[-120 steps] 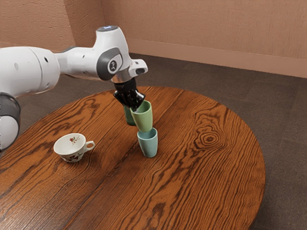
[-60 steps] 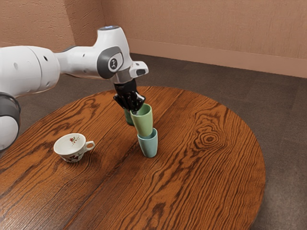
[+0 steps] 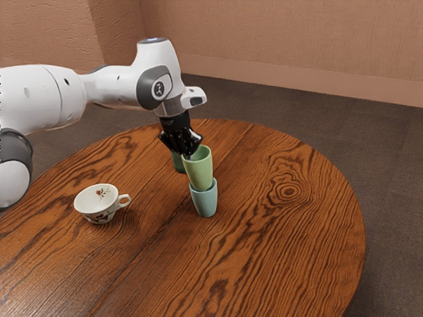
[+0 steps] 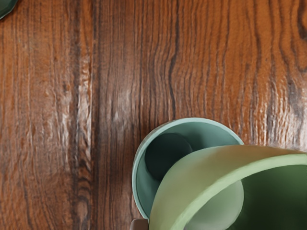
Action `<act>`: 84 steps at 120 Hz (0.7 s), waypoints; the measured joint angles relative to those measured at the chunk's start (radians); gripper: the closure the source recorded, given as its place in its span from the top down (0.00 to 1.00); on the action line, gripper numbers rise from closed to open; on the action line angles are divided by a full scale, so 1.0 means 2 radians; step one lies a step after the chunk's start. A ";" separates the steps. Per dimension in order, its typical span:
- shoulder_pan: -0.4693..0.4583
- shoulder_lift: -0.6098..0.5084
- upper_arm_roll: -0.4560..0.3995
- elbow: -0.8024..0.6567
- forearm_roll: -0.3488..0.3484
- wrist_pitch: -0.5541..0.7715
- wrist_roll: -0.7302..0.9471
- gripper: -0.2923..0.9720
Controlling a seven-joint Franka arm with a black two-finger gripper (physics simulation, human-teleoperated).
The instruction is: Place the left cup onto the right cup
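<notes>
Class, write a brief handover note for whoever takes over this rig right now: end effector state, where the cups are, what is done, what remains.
End effector: shut on the rim of the light green cup, holding it tilted.
Cups: the light green cup's base is in the mouth of the teal cup, which stands upright on the table.
Done: pick-up, carry, partial nesting.
Left: probably straighten and lower the cup until it seats, then open and withdraw upward.
</notes>
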 joint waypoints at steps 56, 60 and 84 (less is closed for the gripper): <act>0.005 0.017 0.004 0.001 -0.008 0.006 0.000 0.15; 0.005 0.020 0.004 0.001 -0.008 0.006 0.000 0.15; 0.008 0.029 0.004 0.001 -0.008 0.022 0.000 0.15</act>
